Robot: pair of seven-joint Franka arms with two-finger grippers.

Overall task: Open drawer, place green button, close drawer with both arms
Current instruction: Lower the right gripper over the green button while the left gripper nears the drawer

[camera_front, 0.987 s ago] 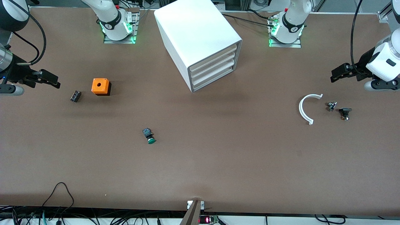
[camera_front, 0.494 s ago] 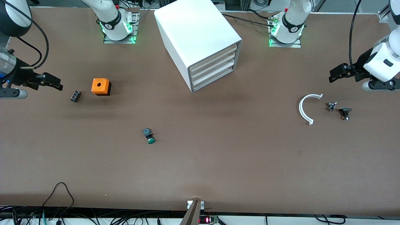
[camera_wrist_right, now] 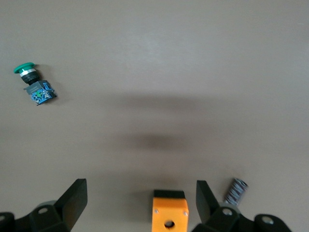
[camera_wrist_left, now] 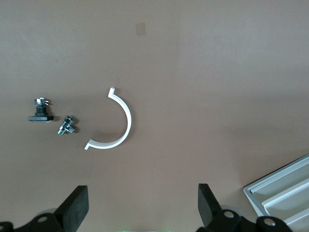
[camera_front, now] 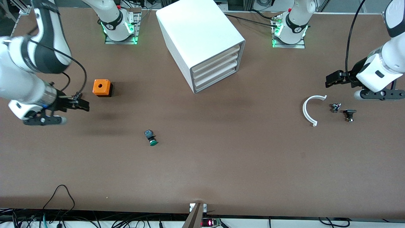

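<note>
Even overhead light; soft shadows; right arm [camera_front: 28, 72] motion-blurred.

Matt brown table [camera_front: 221, 158]; smooth white plastic-looking cabinet [camera_front: 196, 31]; glossy green-capped button [camera_front: 151, 137].

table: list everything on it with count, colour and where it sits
cabinet: 1, white, four shut drawers, between the arm bases
lowest drawer: 1, white, shut
button: 1, green cap, dark body, lying on the table nearer the front camera than the cabinet
orange cube: 1, orange with a hole, toward the right arm's end
small black part: 1, black, beside the orange cube
curved clip: 1, white, toward the left arm's end
small metal-and-black parts: 2, beside the clip
table: 1, brown
right tool: 1, black, open, over the table beside the cube
left tool: 1, black, open, above the clip
</note>
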